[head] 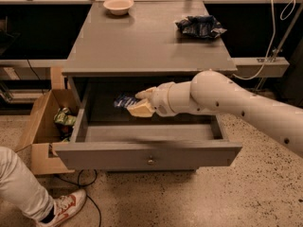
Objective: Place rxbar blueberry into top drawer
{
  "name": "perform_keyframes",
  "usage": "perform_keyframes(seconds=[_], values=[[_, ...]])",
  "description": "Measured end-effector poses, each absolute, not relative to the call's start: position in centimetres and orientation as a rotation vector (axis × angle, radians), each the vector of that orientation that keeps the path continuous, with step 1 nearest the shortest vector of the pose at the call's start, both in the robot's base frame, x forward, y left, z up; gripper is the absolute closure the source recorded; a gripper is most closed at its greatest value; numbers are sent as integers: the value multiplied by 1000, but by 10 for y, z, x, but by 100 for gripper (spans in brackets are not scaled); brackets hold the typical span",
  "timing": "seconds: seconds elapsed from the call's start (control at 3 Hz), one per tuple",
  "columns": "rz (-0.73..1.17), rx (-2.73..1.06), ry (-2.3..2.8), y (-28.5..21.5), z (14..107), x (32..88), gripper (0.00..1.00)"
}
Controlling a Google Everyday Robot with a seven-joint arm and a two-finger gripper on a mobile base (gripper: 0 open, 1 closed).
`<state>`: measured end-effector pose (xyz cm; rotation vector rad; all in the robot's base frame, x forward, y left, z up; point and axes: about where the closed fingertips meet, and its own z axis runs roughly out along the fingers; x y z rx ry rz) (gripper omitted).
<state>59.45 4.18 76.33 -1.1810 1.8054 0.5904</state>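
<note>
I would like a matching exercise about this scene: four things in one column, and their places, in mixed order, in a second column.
1 rxbar blueberry
2 bowl
3 dark blue bag
4 cardboard box

A on the floor beside the cabinet
B cabinet top, far left
C in the gripper, jaws shut on it, above the floor of the open top drawer
D cabinet top, far right

Pairs: 1-C, 2-B, 3-D, 4-A
</note>
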Motion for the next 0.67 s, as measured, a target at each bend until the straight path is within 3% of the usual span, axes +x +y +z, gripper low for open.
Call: perform_keyframes(seconds=[0.67], values=[[521,-981,1923,6,707,616,100]])
